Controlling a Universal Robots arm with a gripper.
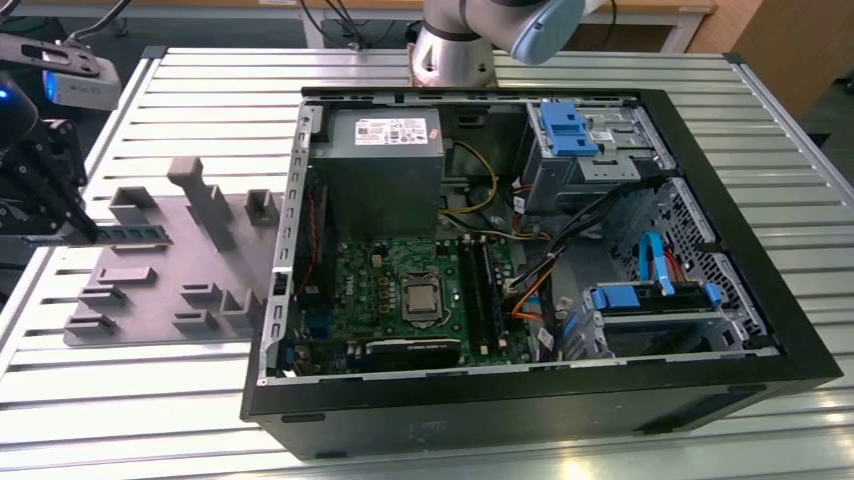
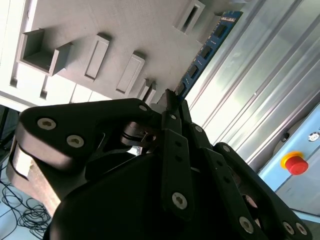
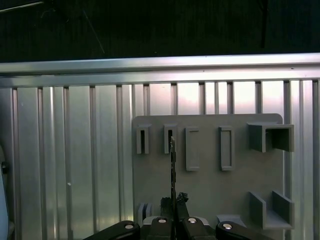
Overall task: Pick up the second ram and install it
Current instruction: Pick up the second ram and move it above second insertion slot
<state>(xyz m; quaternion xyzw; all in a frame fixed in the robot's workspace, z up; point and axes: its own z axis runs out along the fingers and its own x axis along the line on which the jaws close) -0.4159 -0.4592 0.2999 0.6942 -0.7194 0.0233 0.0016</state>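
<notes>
Second wrist view: tool (image 2: 171,99) clamped on middle of second ram (image 2: 206,50).

Matte black all over the hand (image 2: 170,97): flat links with rounded ends, stacked and pinned by round silver screw heads, narrowing to a slim tip. Boxy and black again in the exterior view. Just above it, a grey box (image 1: 74,75) with a blue face and a thin dark cable (image 1: 104,22) looping off. On the arm (image 1: 454,50), a stout silver-grey tube under a pale blue-grey cap.
</notes>
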